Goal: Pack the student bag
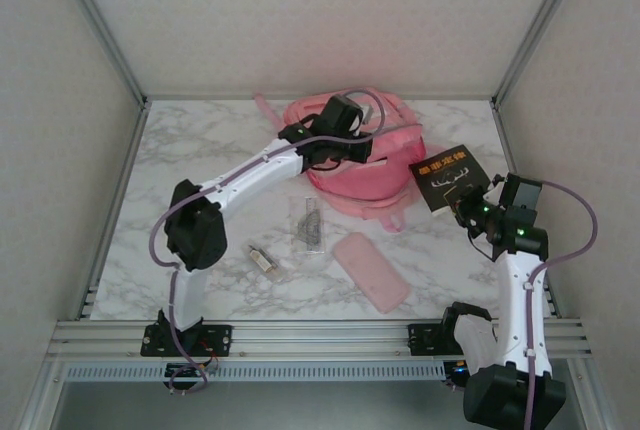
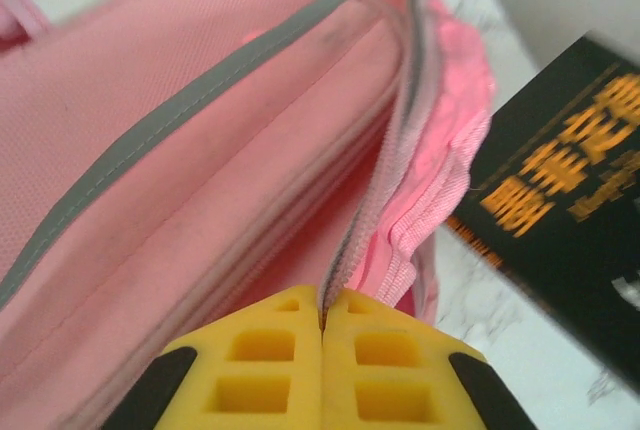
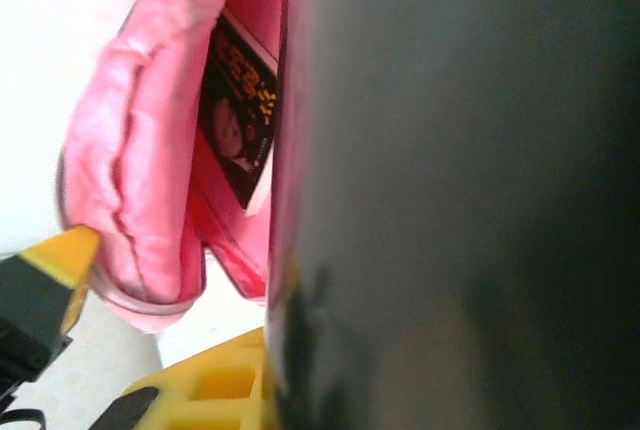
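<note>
From above, the student bag (image 1: 370, 185) lies at the back middle of the worktop (image 1: 200, 150). My left pincer (image 1: 345, 153) is down on its upper side. The right pincer (image 1: 466, 206) grasps a black book (image 1: 448, 176) by its near corner, just beside the bag's right edge. With a corner hold like that, I'd expect the book to swivel or slide out if it bumps the bag's rim. A pink pencil case (image 1: 371, 271) and a clear ruler set (image 1: 310, 222) lie loose near the arms, and a low sweep could knock them.

On the left wrist view, the yellow fingers are clenched together with the zip edge running in between them, so I judge they pinch the bag's rim. It is a thin bite of fabric. If I pull hard it may slip free and the mouth would sag shut in front of the book.

On the right wrist view, the black cover blocks most of my sight. Beside it is the open pink mouth, with another book (image 3: 240, 100) already inside. The incoming one could jam against it, or catch the lip and shove the whole bag away.
</note>
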Available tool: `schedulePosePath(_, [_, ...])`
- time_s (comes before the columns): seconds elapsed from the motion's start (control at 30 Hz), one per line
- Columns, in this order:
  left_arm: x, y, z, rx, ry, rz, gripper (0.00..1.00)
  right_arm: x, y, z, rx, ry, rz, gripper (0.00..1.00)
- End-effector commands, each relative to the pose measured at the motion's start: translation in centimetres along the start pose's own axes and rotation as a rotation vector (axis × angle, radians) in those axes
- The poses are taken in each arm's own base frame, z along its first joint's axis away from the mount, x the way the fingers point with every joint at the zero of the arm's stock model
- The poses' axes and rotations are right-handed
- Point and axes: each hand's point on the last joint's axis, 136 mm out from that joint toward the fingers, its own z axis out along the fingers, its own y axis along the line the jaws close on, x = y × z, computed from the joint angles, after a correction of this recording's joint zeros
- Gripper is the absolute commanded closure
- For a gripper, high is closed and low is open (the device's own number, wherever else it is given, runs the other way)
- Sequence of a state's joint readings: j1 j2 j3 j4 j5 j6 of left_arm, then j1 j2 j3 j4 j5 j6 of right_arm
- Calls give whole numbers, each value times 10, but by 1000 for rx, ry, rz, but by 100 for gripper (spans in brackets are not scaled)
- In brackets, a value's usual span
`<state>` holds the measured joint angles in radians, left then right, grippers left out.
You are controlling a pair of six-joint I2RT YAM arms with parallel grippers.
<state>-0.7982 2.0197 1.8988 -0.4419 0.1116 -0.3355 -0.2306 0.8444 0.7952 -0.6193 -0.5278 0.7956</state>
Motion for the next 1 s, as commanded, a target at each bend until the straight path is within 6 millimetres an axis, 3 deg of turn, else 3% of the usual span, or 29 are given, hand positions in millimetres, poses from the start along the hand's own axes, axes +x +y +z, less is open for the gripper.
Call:
schedulePosePath(0.0, [-47, -7, -26, 21, -170, -31, 100, 2, 43, 10, -227, 17, -18, 100])
schedulePosePath(0.2, [-51, -11, -31, 35, -184, -26, 100, 15, 82, 47, -324, 51, -34, 100])
schedulePosePath(0.67, [-67, -17, -51, 43, -230, -49, 100, 34, 158, 177, -445, 24, -24, 100])
schedulePosePath(0.83, [-62, -14, -56, 36, -228, -52, 100, 42, 164, 233, -419, 14, -25, 100])
schedulePosePath(0.97, [-59, -11, -60, 28, -228, -53, 100, 50, 153, 276, -373, 39, 51, 100])
